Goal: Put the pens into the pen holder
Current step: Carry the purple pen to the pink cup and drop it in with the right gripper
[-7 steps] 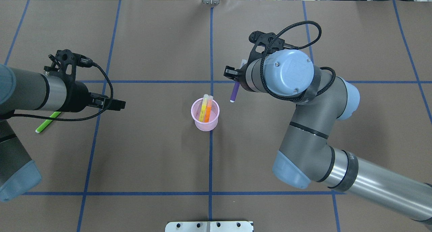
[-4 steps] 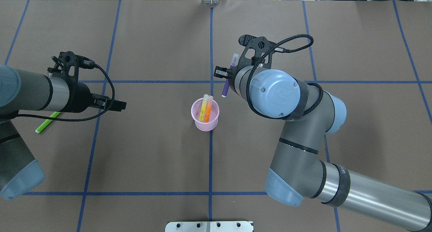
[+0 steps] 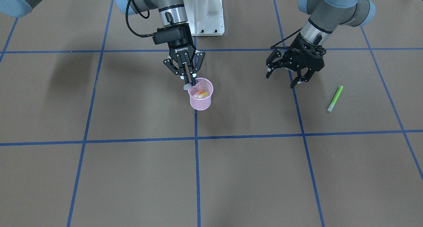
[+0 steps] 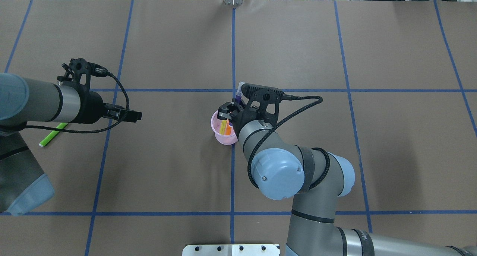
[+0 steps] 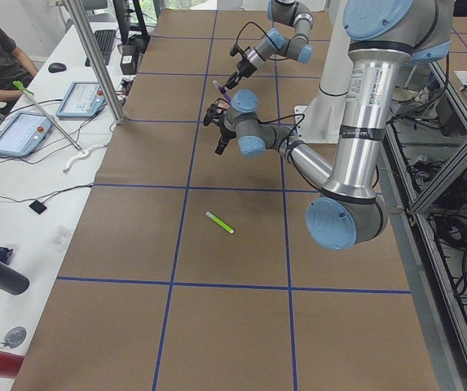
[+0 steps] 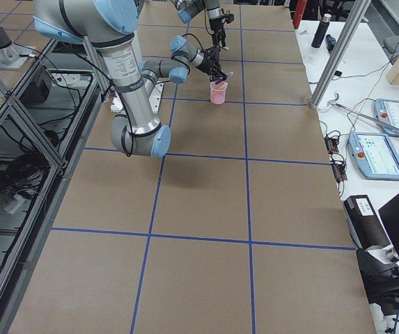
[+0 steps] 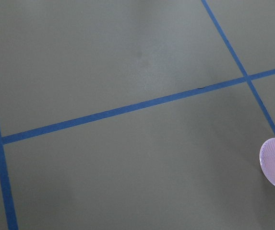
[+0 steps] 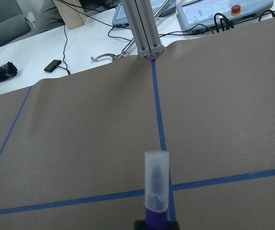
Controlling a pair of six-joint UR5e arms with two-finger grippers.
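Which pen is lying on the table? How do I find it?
On the brown table, look beside the left arm, away from the pink cup in the middle. The green pen lies flat there, alone. It's the only bright green one, and the only one lying down.

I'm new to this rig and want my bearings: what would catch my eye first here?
At mid-table the right pincer grips a purple pen, tilted over the pink pen holder, where an orange pen and a yellow pen already stand. Off on the robot's left a green pen lies alone on the brown table, near the open left pincer.
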